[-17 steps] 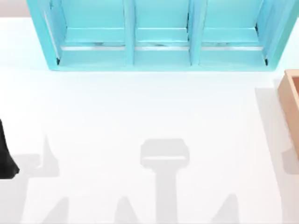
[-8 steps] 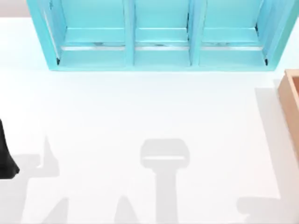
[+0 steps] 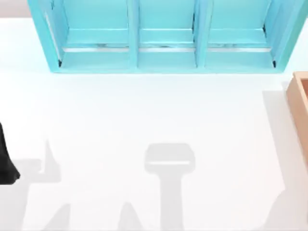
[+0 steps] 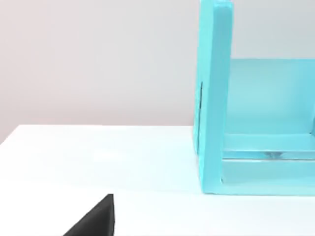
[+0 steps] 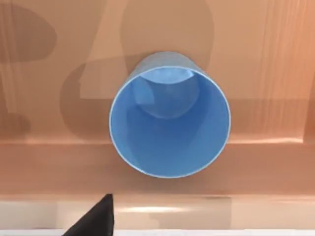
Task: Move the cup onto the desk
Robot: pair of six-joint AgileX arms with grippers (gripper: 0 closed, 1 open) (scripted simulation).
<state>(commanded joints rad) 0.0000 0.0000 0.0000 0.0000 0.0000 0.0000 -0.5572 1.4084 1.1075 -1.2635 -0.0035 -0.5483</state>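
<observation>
The translucent blue cup stands upright on the floor of a tan wooden box, its open mouth facing the right wrist camera. A black corner of my right gripper shows near the box's wall, apart from the cup. The white desk stretches in front of the shelf in the top view. The same wooden box sits at the desk's right edge. My left arm is parked at the desk's left edge, and a black corner of its gripper hangs above the white desk.
A turquoise three-bay shelf unit stands along the back of the desk; its side wall rises close to the left gripper. Grey shadows of the arms lie on the front half of the desk.
The shadow at the desk's front right has slid rightward toward the wooden box. The left arm has not moved.
</observation>
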